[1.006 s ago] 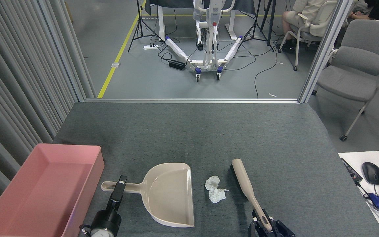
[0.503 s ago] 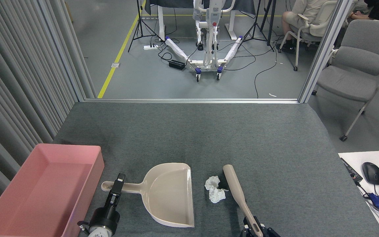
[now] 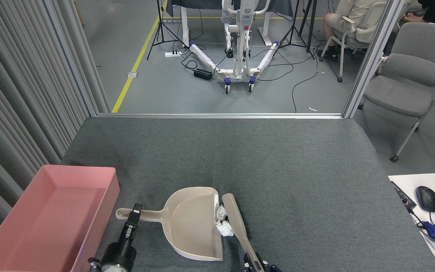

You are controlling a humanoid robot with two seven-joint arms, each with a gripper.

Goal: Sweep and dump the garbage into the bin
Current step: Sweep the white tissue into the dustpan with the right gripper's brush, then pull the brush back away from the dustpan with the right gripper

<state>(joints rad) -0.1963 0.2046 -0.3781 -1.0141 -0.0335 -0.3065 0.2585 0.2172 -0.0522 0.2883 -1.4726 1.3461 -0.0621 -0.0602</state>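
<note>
My left gripper point(image 3: 133, 213) pinched the dustpan point(image 3: 193, 223) handle. My right gripper point(image 3: 256, 265), low at the frame edge, clamped the brush point(image 3: 236, 223), pressing the garbage point(image 3: 223, 223) against the dustpan's lip. The bin point(image 3: 47, 219) sat left.

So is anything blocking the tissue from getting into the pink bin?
Not really. The tissue sits at the dustpan's open lip, pressed there by the brush. Between the dustpan and the bin there is only bare carpet and the left claw on the dustpan's handle.
</note>
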